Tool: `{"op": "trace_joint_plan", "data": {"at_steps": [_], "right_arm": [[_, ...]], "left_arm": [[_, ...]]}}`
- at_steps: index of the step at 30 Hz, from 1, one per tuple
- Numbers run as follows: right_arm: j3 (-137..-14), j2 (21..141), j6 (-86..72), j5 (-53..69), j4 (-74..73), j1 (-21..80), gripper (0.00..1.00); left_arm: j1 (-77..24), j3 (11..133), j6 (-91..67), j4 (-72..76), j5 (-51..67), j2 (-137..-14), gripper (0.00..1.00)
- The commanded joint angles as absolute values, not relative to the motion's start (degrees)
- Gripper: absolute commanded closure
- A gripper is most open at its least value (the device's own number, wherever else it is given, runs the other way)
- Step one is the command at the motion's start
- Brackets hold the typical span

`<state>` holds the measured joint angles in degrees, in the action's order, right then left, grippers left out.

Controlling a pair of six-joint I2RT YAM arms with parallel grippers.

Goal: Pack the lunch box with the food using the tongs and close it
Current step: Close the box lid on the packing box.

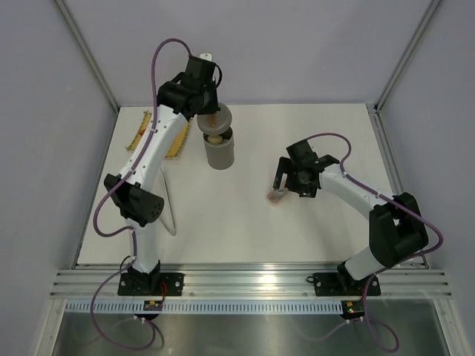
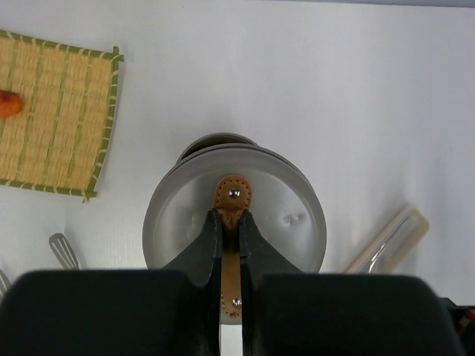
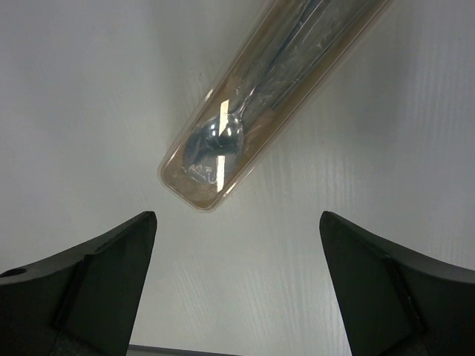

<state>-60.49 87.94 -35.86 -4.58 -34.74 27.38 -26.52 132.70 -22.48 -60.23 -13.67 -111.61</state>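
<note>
Left pincer (image 2: pixel 230 220): jaws together, clamped on the brown leather handle (image 2: pixel 232 194) of a round grey lid (image 2: pixel 289 222).
- The lid hangs tilted under the fingers, handle up.
- The lunch box (image 1: pixel 220 153), a grey upright canister, stands directly below this pincer. Only a sliver of its rim shows past the lid's far edge in the wrist view.
- Whether the lid touches the rim cannot be told.
- From above, something pale sits at the canister's mouth, too small to identify.

Left of that pincer and farther out, a yellow woven mat (image 2: pixel 56 122) lies flat on the white tabletop (image 2: pixel 312 89).
- One orange piece of food (image 2: pixel 9 103) rests on the mat, at the edge of the wrist view.

The tongs (image 1: pixel 171 211) lie on the tabletop, near-left of the left pincer and apart from both pincers. One flat silver tip shows just below the mat in the wrist view.

Right pincer (image 3: pixel 237 285): jaws wide apart, gripping nothing, pointed down at the tabletop.
- A pale oblong cutlery case (image 3: pixel 297 59) lies just ahead of its fingertips, angled away to the right.
- The rounded end of the case is nearest the gap and not between the fingers.
- A spoon (image 3: pixel 215 141) shows through the clear cover, bowl toward the pincer.
- Neither finger touches the case.

The two pincers are well apart. The lunch box stands to the left of the right pincer and farther out.
</note>
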Motion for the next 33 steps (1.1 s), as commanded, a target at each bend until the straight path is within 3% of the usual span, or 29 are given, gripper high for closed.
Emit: {"op": "trace_joint_plan", "data": {"at_steps": [1,33], "right_arm": [[-62.6,86.2,-35.5,-5.9,-35.9,27.9,0.01],[-63.8,88.0,-35.5,-5.7,-36.1,28.0,0.01]], "left_arm": [[-25.9,136.6,-20.2,-61.0,-11.5,-113.8,1.0],[-23.3,130.9,-18.7,-52.6,-9.8,-126.0,1.0]]}}
